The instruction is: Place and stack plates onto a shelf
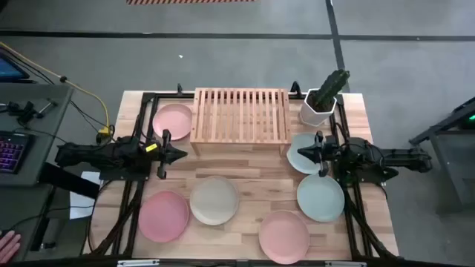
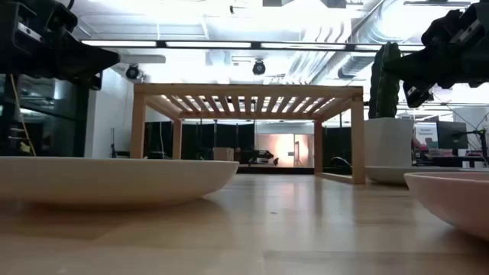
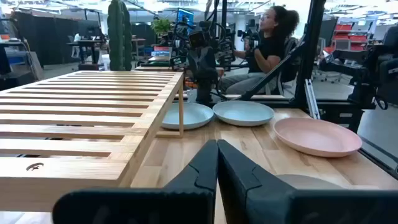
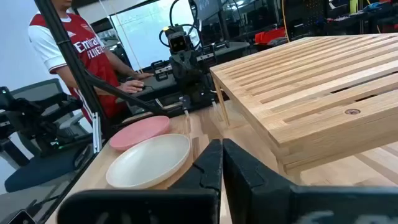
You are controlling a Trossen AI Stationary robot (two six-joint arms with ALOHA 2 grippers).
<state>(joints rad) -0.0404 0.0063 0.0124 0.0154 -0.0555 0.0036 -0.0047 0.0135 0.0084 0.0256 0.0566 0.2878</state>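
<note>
Standing at the middle of the table's [image 1: 245,174] far edge, the shelf [image 1: 241,114] carries nothing on its slatted top. Six plates lie on the light wood surface. A pink plate [image 1: 173,119] sits just beside the shelf toward the far left corner, and a mint plate [image 1: 304,154] lies near the shelf's right end, partly under the right arm. Along the near edge come a pink plate [image 1: 163,216] at the left, a cream plate [image 1: 214,200] touching it, another pink plate [image 1: 283,236] and a second mint plate [image 1: 320,197] toward the right.

A white pot with a cactus [image 1: 323,98] stands at the far right corner.

The left gripper [image 1: 177,154] hovers in front of the shelf's left end, its fingers [image 3: 205,168] pressed together on nothing. The right gripper [image 1: 302,153] hovers over the far mint plate, fingers [image 4: 211,163] likewise closed and empty.

Beyond the table lies a workshop with bright ceiling lights, dark frames and desks. A seated person [image 3: 264,40] shows on one side; a person in a red shirt [image 4: 71,53] stands on the other.
</note>
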